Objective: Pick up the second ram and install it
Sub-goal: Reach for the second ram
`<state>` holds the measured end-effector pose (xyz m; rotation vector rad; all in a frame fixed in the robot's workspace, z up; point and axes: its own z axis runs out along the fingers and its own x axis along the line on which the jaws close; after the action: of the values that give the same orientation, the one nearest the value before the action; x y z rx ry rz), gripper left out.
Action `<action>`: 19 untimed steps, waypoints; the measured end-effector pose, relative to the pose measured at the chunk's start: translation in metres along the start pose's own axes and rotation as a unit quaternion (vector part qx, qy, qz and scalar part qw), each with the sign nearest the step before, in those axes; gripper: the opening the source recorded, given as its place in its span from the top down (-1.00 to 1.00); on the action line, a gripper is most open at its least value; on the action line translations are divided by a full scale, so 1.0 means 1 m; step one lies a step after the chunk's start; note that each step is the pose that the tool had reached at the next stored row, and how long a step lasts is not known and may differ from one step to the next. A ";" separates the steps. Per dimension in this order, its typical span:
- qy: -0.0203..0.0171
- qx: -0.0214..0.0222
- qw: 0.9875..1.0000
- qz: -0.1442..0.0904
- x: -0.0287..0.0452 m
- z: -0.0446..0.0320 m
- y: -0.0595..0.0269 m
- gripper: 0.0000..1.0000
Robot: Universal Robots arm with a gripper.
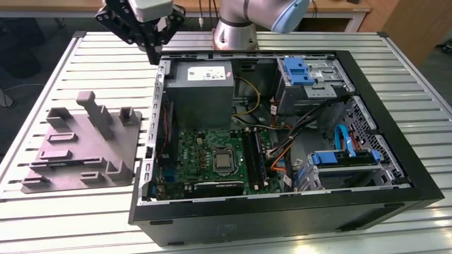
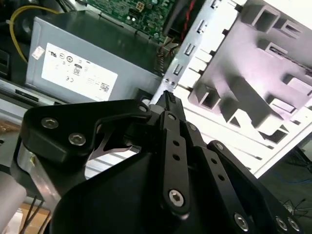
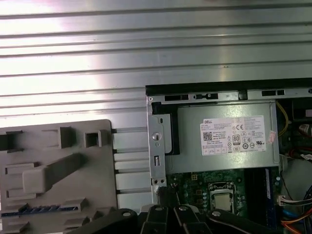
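Grey plastic holds your target. The second ram (image 3: pixel 39 208) sits in a long slot of the fixture plate (image 3: pixel 58 146), showing as a dark blue-green strip. In the exterior view the plate lies on the counter (image 1: pixel 63 222) to the left of the open computer case (image 1: pixel 282 222). Your tool (image 1: pixel 153 56) hangs over the case's corner by the power supply (image 1: pixel 203 90), well apart from the ram. Its fingers are clenched together on nothing.

To do the pick well, I would spread the fingers before you go down, not at the slot. Centre on the middle of the strip and set the jaws across its thin faces. The tall post (image 1: pixel 95 114) and the smaller blocks around it leave little room, so come in from straight above. I would also lift straight out, so the board does not bind in its slot. On the motherboard (image 1: pixel 205 153), a dark strip seems to be seated in the slots beside the processor socket.

The counter is slatted metal, ridged and bright with glare. I cannot tell whether the plate is fastened to it, so allow for the plate shifting. A wooden desk (image 1: pixel 339 9) stands behind the arm's base.
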<state>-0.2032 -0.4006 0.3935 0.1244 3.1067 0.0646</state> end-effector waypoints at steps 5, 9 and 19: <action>0.000 0.000 1.000 0.000 0.0121 -0.0004 -0.0017 0.79; 0.000 0.000 1.000 0.000 0.0214 -0.0007 -0.0028 0.79; 0.000 0.000 1.000 0.000 0.0509 -0.0017 -0.0059 0.79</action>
<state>-0.2544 -0.4025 0.3934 0.1245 3.1062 0.0647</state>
